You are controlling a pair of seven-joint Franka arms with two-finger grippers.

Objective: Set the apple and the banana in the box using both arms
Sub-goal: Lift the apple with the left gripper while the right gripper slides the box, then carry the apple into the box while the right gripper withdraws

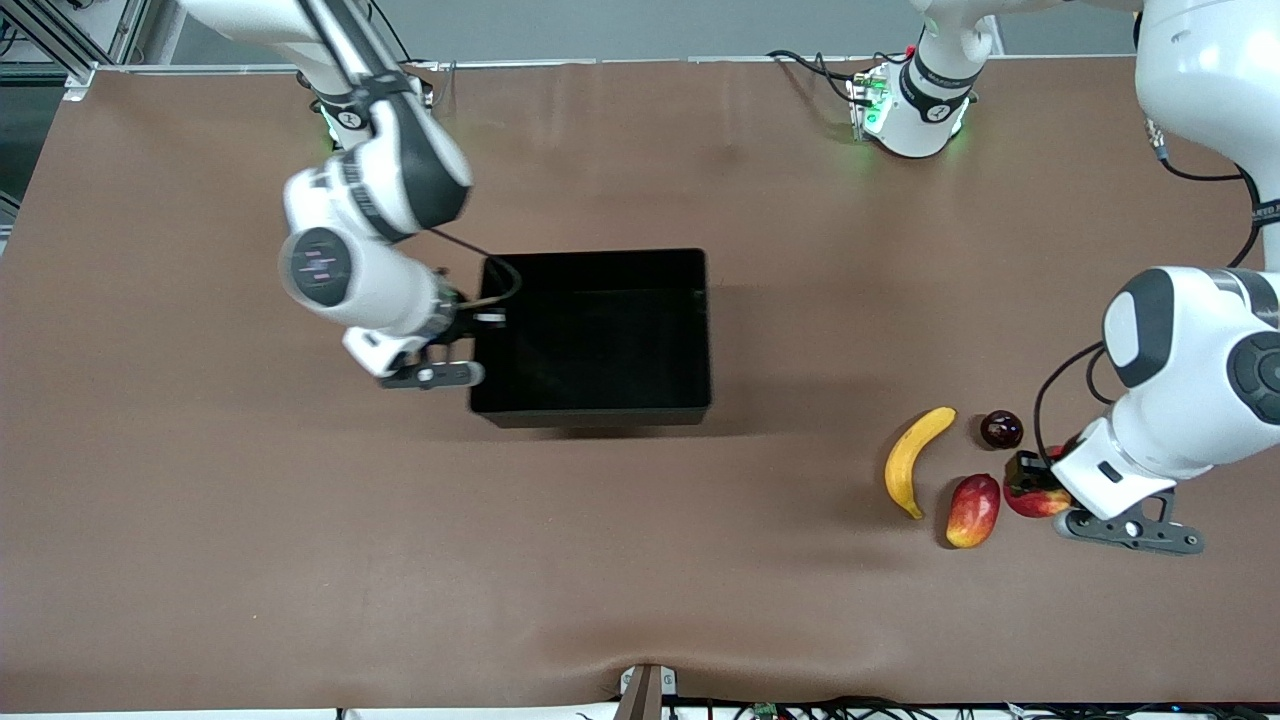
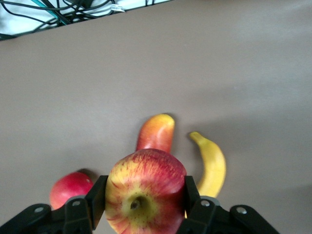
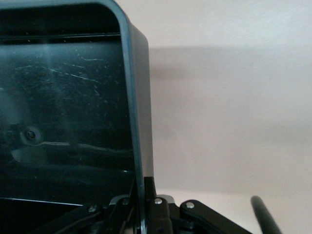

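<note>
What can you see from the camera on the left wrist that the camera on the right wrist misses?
Only the left wrist view shows fruit: the left gripper shut on the apple, with the banana, a mango-like fruit and a red round fruit on the table.

Only the right wrist view shows the box, its wall clamped by the right gripper.

Both show the brown table.

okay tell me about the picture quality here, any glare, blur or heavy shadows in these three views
Front view: soft shadows beside the glossy black plastic box, its inside too dark to read. Left wrist view: the left gripper holds the streaked red apple sharp, the yellow banana softer. Right wrist view: the right gripper clamps the box wall, which shows scratches and pale reflections; the table looks washed out.
</note>
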